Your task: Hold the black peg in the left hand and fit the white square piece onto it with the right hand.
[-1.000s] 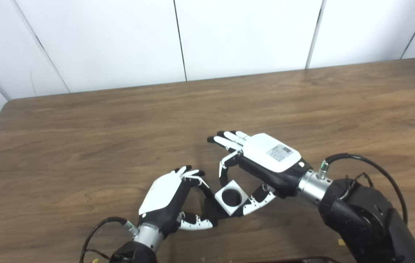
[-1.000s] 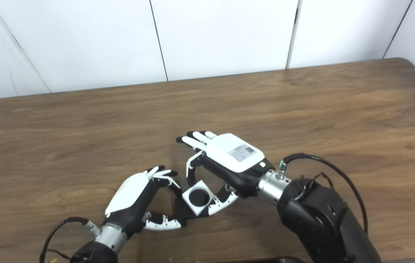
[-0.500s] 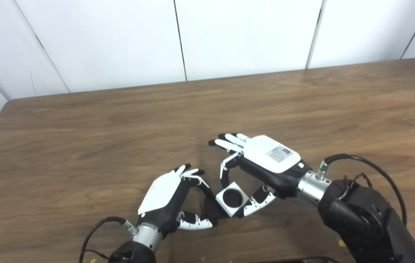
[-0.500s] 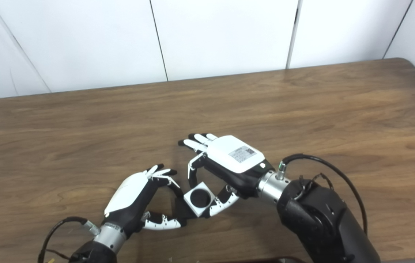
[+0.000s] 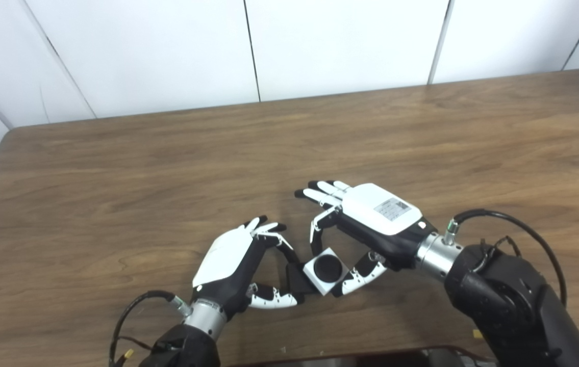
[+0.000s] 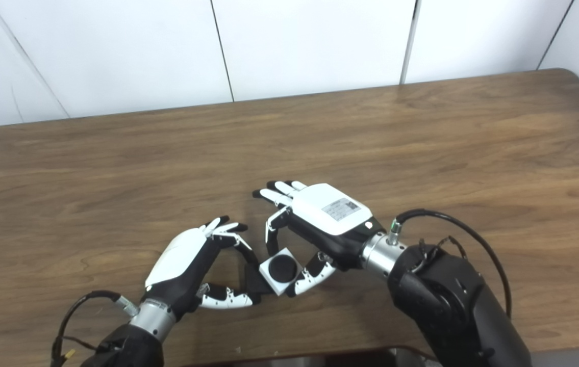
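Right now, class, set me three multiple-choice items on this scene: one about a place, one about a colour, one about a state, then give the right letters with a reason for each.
1. Where is the white square piece?
A. Between the two hands, near the table's front edge
B. At the far right corner of the table
C. Against the back wall

2. What colour shows inside the piece's round hole?
A. Red
B. Black
C. Yellow

3. What is the right hand doing?
A. Lying flat and holding nothing
B. Pinching the piece between fingers and thumb
C. Closed in a fist on nothing

Answers:
1 A: the piece sits between the left hand and the right hand, over the near part of the table.
2 B: the round hole is filled with black.
3 B: a finger and the thumb bracket the piece on opposite sides.
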